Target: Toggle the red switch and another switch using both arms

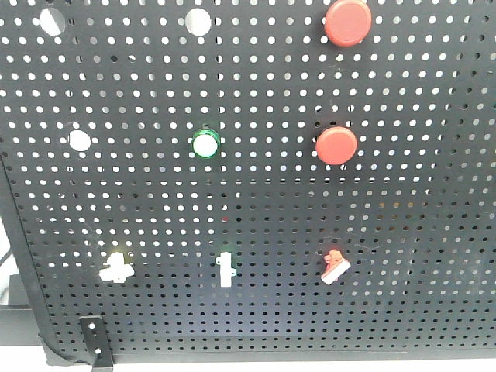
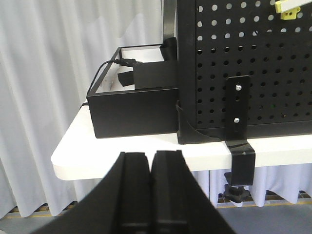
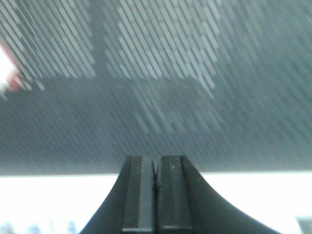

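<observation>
Both hands are closed on nothing: the left hand (image 2: pixel 151 195) sits at the bottom of its view before the desk (image 2: pixel 146 151), the right hand (image 3: pixel 156 195) before the blurred pegboard (image 1: pixel 256 201). On that board, the red switch (image 1: pixel 335 266) is lower right and the yellowish switch (image 1: pixel 115 267) lower left.

The front view is evenly lit and sharp; light shines white through the holes of the black pegboard (image 1: pixel 256 194), and the two red push buttons (image 1: pixel 346 21) carry soft glare. The left wrist view is bright and crisp beyond the left hand (image 2: pixel 151 195), with pale curtains (image 2: pixel 44 97) nearly washed out. The right wrist view is heavily motion-blurred above the right hand (image 3: pixel 156 195), the bench (image 3: pixel 58 195) overexposed.
</observation>
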Tool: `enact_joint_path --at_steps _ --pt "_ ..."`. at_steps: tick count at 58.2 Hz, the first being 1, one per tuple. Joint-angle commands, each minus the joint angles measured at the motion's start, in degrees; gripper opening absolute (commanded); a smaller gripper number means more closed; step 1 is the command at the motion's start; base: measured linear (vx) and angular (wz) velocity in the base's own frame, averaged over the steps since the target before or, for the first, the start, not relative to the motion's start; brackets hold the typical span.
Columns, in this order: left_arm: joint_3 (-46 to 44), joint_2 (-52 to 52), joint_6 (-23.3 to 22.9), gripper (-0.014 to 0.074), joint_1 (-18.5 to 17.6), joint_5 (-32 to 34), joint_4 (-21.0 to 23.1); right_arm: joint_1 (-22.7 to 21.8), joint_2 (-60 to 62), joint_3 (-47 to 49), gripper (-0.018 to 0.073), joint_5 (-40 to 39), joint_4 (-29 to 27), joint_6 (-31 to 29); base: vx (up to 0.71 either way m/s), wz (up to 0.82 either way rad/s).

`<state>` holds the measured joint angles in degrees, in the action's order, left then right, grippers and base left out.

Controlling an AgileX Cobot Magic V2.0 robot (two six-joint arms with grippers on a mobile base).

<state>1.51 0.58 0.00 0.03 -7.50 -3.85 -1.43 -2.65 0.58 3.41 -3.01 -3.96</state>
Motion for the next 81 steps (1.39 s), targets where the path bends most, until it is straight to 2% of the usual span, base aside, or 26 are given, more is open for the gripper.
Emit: enact_joint_path --at_steps 1,9,81 --pt "1.2 1.1 -0.4 0.0002 -0.3 4.4 0.5 -2.0 4.4 -2.3 -0.0006 -3.4 1.6 1.2 0.00 0.00" --pt "1.1 1.1 -0.4 0.0002 -0.3 4.3 0.5 -2.1 3.7 -2.7 -0.0006 -0.9 3.0 3.3 0.00 0.00" --pt "1.1 1.1 -0.4 0.0002 -0.2 4.3 0.5 -2.1 4.0 -2.7 -0.0006 -1.1 3.0 3.3 0.00 0.00"
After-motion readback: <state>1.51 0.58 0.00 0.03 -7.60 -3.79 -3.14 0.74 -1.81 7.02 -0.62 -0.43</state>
